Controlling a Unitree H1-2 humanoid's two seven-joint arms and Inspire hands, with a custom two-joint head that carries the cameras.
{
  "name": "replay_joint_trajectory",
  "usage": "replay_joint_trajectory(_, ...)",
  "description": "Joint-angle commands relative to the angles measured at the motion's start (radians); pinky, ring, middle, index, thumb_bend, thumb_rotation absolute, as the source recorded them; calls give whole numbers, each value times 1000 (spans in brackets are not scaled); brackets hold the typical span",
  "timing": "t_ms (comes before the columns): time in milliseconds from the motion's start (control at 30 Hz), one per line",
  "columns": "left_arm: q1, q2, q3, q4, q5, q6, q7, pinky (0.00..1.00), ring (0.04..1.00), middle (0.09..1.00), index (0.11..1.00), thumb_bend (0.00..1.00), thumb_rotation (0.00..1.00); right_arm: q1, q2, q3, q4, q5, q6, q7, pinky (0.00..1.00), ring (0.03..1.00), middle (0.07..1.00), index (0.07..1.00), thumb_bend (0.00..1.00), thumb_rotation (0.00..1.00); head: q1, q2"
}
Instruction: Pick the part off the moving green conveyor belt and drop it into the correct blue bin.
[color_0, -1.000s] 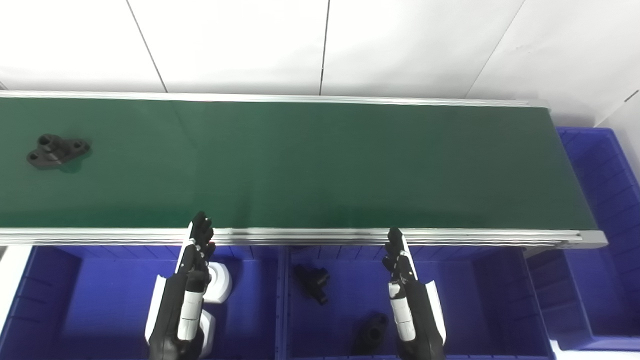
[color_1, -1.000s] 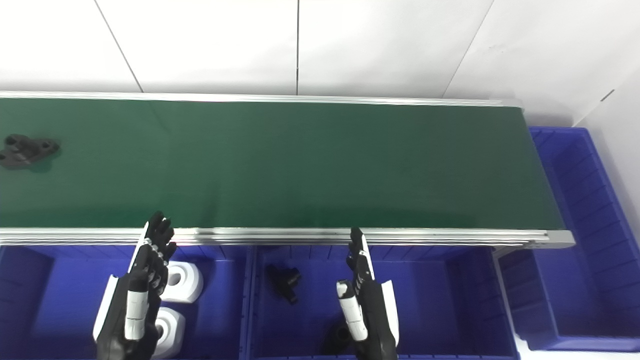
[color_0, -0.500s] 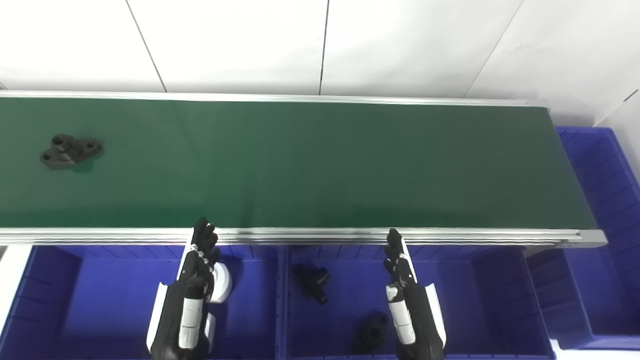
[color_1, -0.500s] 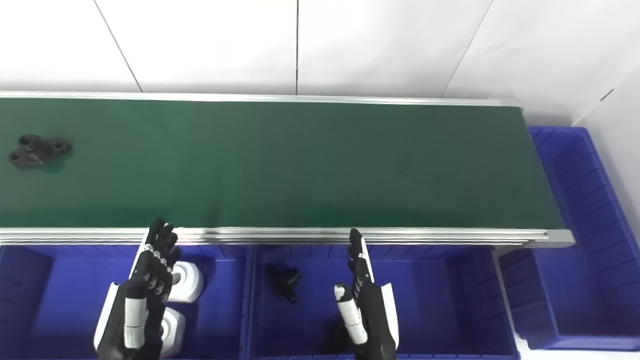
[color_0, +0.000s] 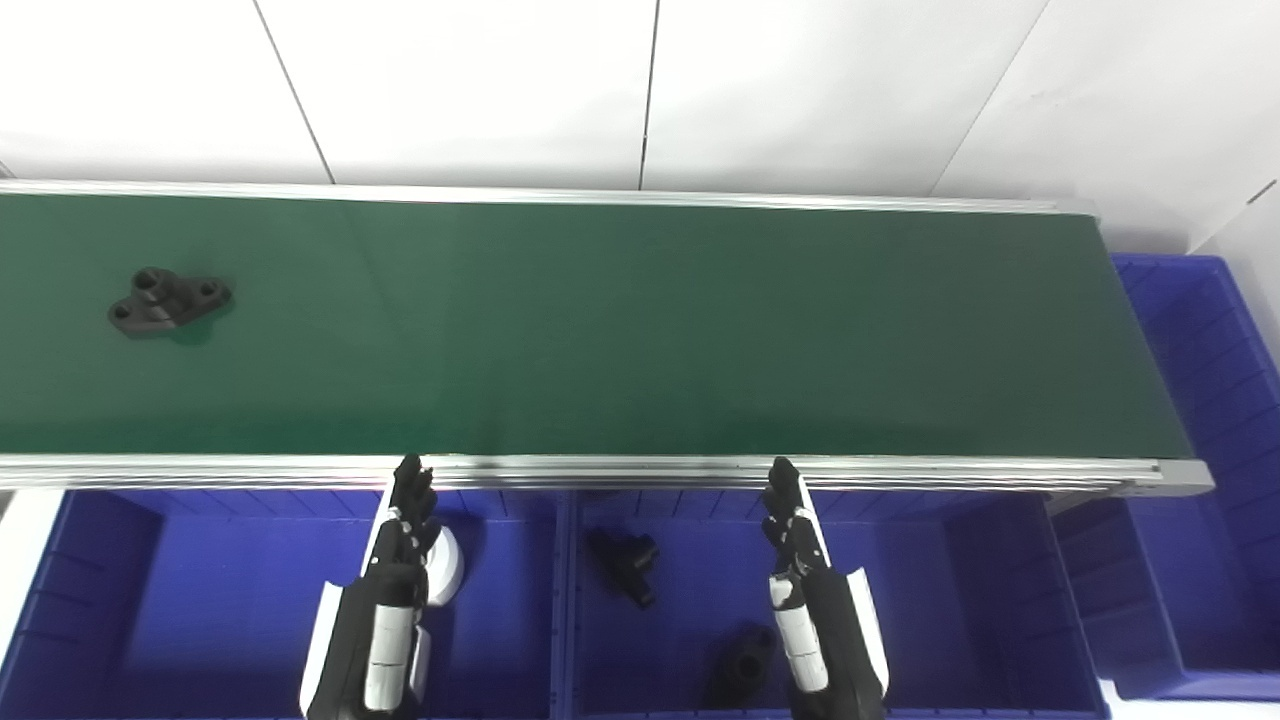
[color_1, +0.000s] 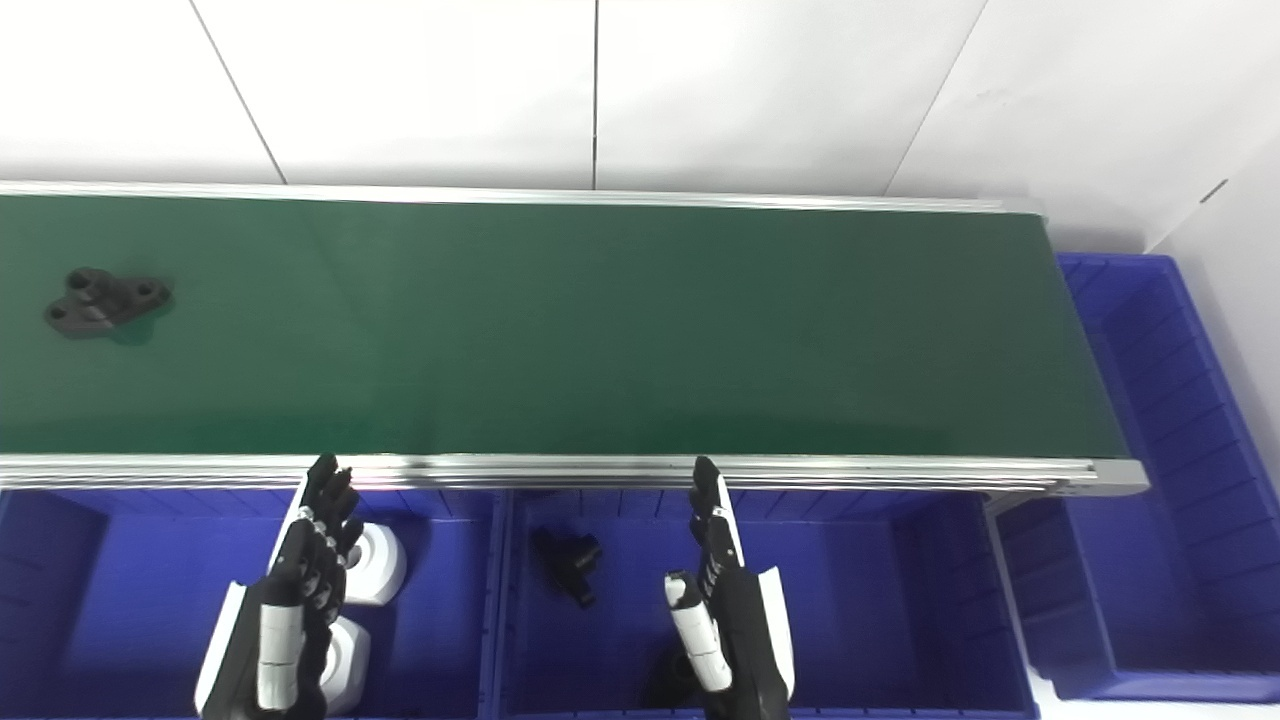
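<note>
Part (color_0: 170, 301) lies flat on the far-left stretch of the green belt (color_0: 640, 330), well apart from both hands. Your left hand (color_0: 385, 600) and right hand (color_0: 810, 600) hover empty over the blue bins (color_0: 900, 600), fingers straight, slightly spread. Wait; time your reach as it nears. No readable writing anywhere.

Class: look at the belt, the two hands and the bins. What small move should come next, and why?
Probably the left hand should lift over the belt's near rail. Both hands hover open above the blue bins, the right hand too, while the black part lies far left on the green belt.
</note>
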Motion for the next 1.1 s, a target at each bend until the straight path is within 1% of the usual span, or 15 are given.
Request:
replay_joint_trajectory(0, 3, -14, -9, -7, 11, -50, 9, 1000, 1000, 1000, 1000, 710, 960, 12, 0, 3, -15, 4, -61, 8, 1000, 1000, 1000, 1000, 817, 940, 14, -9)
replay_joint_trajectory(267, 12, -23, -13, 13, 38, -82, 22, 1000, 1000, 1000, 1000, 693, 974, 17, -14, 0, -1, 18, -81, 12, 1000, 1000, 1000, 1000, 804, 932, 32, -38)
replay_joint_trajectory(467, 12, -22, -16, 28, 19, -102, 19, 1000, 1000, 1000, 1000, 718, 941, 20, -15, -2, 14, 19, -100, 8, 1000, 1000, 1000, 1000, 796, 934, 41, -61)
replay_joint_trajectory(600, 12, -23, -17, 48, 72, -116, 30, 1000, 1000, 1000, 1000, 751, 967, 18, -22, -8, 38, 29, -122, 14, 1000, 1000, 1000, 1000, 782, 934, 88, -97)
replay_joint_trajectory(633, 11, -25, -20, 59, 86, -124, 33, 1000, 1000, 1000, 1000, 749, 978, 14, -27, -12, 48, 35, -131, 16, 1000, 1000, 1000, 1000, 771, 934, 121, -116)
replay_joint_trajectory(667, 9, -28, -21, 69, 90, -133, 35, 1000, 1000, 1000, 1000, 742, 989, 11, -30, -15, 56, 39, -140, 18, 1000, 1000, 1000, 1000, 766, 933, 121, -116)
replay_joint_trajectory(700, 6, -36, -24, 84, 82, -145, 37, 1000, 1000, 1000, 1000, 735, 994, 7, -34, -21, 67, 47, -149, 20, 1000, 1000, 1000, 1000, 761, 932, 160, -140)
replay_joint_trajectory(733, 4, -41, -26, 95, 74, -153, 38, 1000, 1000, 1000, 1000, 724, 981, 4, -36, -25, 75, 52, -155, 21, 1000, 1000, 1000, 1000, 766, 930, 160, -140)
replay_joint_trajectory(767, 0, -49, -30, 111, 84, -164, 45, 1000, 1000, 1000, 1000, 721, 976, -1, -40, -33, 89, 58, -165, 23, 1000, 1000, 1000, 1000, 768, 929, 194, -165)
replay_joint_trajectory(800, -4, -55, -33, 124, 95, -172, 50, 1000, 1000, 1000, 1000, 732, 988, -5, -43, -40, 100, 63, -173, 26, 1000, 1000, 1000, 1000, 768, 935, 200, -168)
replay_joint_trajectory(833, -8, -62, -37, 143, 101, -181, 55, 1000, 1000, 1000, 1000, 740, 995, -11, -49, -49, 115, 71, -184, 30, 1000, 1000, 1000, 1000, 768, 939, 225, -193)
replay_joint_trajectory(933, -20, -86, -44, 193, 125, -199, 74, 1000, 1000, 1000, 1000, 784, 967, -29, -64, -70, 155, 88, -209, 41, 1000, 1000, 1000, 1000, 757, 955, 258, -230)
replay_joint_trajectory(1000, -32, -93, -48, 225, 134, -224, 81, 1000, 1000, 1000, 1000, 767, 957, -39, -69, -83, 177, 89, -217, 42, 1000, 1000, 1000, 1000, 757, 965, 279, -257)
replay_joint_trajectory(1033, -37, -95, -51, 239, 138, -234, 84, 1000, 1000, 1000, 1000, 744, 967, -44, -71, -89, 186, 90, -221, 43, 1000, 1000, 1000, 1000, 758, 976, 282, -260)
replay_joint_trajectory(1067, -44, -100, -51, 261, 140, -258, 90, 1000, 1000, 1000, 1000, 737, 970, -49, -75, -95, 199, 93, -226, 46, 1000, 1000, 1000, 1000, 759, 980, 299, -281)
